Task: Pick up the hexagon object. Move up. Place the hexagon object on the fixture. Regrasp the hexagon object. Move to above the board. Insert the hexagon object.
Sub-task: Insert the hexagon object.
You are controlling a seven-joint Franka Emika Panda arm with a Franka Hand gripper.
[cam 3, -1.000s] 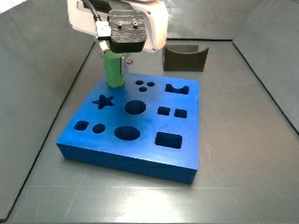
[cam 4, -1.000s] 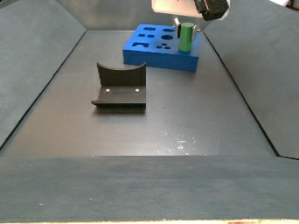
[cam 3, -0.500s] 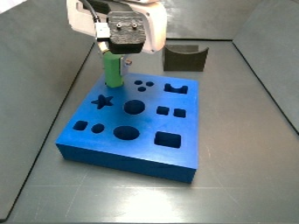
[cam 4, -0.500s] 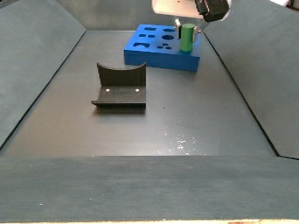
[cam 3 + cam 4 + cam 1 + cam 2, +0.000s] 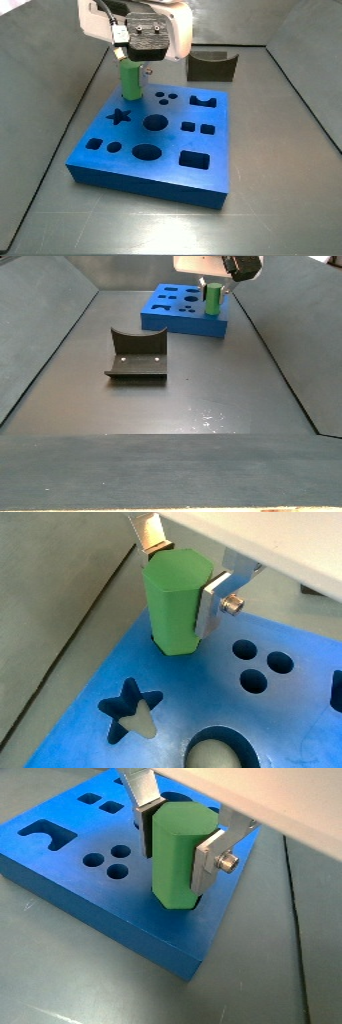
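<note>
fingers: gripper [image 5: 187,574] clamped on the bright green plastic hexagon bar [image 5: 174,604]
axis: upright, lower end at the thick blue board [image 5: 287,707], by its corner hole

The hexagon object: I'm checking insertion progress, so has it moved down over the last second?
Cannot tell. Against the board in a side view, the hexagon object, held upright by the gripper, sits at the same spot; any descent is too slight to see.

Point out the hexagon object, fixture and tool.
hexagon object [image 5: 177,604]: wrist view, front face.
fixture [image 5: 135,354]: side view, notched upright face.
tool [image 5: 182,840]: wrist view, midway between fingertips, clamped on the hexagon object.
</note>
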